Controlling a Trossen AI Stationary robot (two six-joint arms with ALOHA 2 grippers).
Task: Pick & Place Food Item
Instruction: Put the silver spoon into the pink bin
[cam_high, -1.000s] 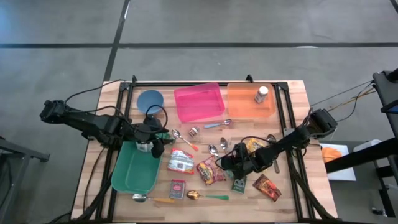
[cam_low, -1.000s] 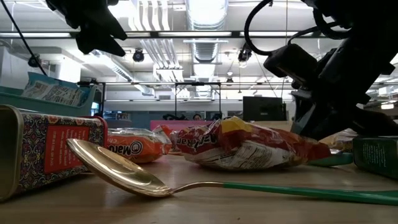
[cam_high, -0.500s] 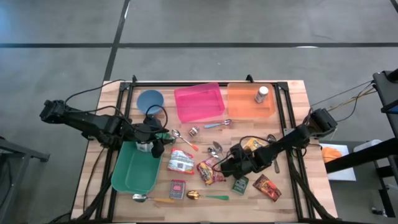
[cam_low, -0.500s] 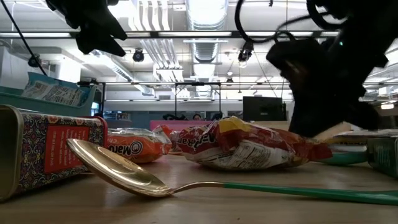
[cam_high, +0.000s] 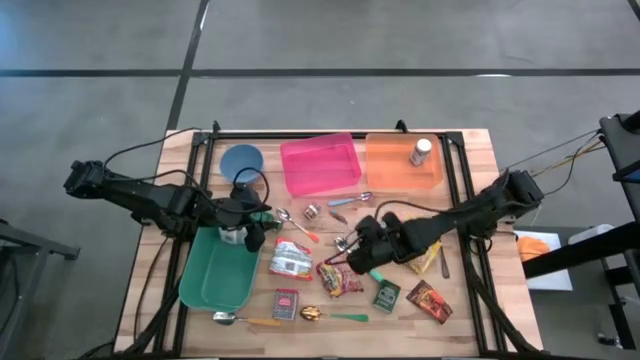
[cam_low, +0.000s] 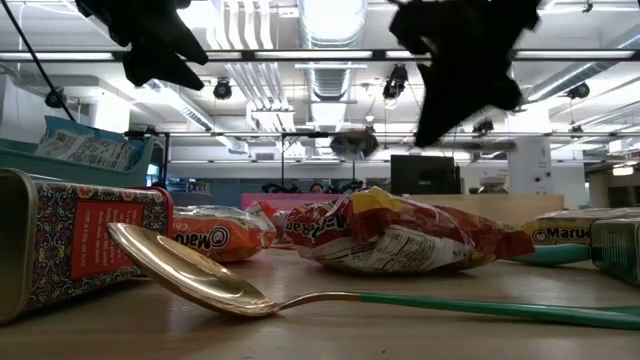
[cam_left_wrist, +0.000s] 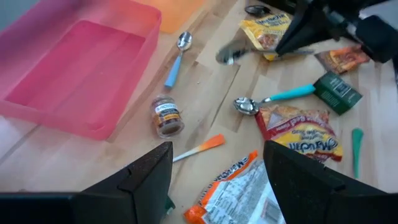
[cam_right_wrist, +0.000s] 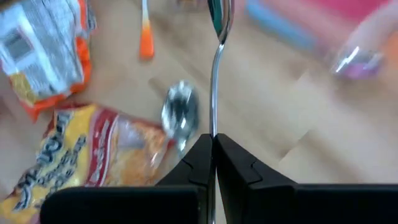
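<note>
Right gripper (cam_high: 352, 252) centre-right of high view, jaws clamped on silver spoon (cam_right_wrist: 217, 37) lifted off table (cam_high: 470, 310), left gripper (cam_high: 262, 232) centre-left over green tray (cam_high: 215, 285), jaws apart, empty.

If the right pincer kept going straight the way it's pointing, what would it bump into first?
The right pincer, shut on a silver metal spoon, points down at the wooden table. The held spoon's bowl would likely touch bare wood first, past the silver spoon lying flat; depth is unclear.
</note>
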